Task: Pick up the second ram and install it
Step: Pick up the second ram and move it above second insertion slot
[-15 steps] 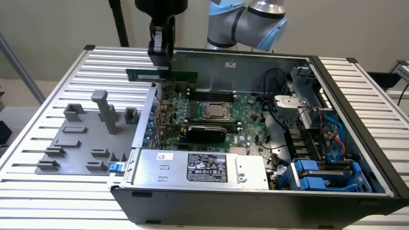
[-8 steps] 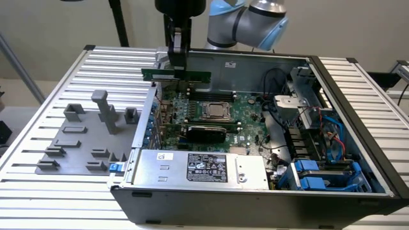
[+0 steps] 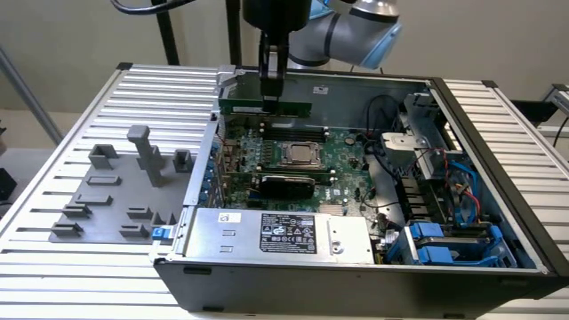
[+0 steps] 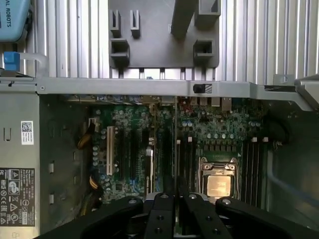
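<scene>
In the exterior view my gripper (image 3: 270,100) hangs above the far end of the open computer case, shut on the second ram (image 3: 294,107). This is a thin green stick, held level and on edge high above the motherboard (image 3: 266,150). The wrist view looks straight down past my black fingers (image 4: 163,206) at the board, with the ram (image 4: 176,164) seen edge-on as a thin line between them. Black memory slots (image 4: 188,162) lie directly below, beside the CPU socket (image 4: 218,184). More slots (image 4: 251,167) sit on the socket's other side.
The case wall (image 4: 149,87) runs beside the board. A grey fixture plate (image 3: 116,193) with holder blocks lies on the ribbed table at the exterior view's left. The power supply (image 3: 276,233) fills the near end of the case. Cables and blue drive bays (image 3: 444,243) crowd the right.
</scene>
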`<state>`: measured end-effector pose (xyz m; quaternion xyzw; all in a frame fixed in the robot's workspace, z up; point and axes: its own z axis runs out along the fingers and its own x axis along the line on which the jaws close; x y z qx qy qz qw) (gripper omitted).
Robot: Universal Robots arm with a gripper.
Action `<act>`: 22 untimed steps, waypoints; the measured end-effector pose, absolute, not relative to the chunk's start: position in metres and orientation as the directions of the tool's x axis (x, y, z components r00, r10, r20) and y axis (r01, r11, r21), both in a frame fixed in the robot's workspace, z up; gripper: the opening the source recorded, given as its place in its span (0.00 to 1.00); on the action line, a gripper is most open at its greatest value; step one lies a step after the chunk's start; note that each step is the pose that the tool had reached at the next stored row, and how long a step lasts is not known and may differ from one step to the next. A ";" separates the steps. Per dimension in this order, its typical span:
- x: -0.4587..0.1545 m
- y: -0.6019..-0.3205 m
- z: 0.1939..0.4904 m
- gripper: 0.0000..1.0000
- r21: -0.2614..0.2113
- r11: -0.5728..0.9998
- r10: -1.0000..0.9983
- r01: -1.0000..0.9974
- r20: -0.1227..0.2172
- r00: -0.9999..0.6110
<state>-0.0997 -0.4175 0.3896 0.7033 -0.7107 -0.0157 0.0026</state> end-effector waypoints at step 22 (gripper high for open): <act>-0.049 -0.371 0.352 0.13 0.026 0.010 -1.000 -1.000 -0.018 -0.011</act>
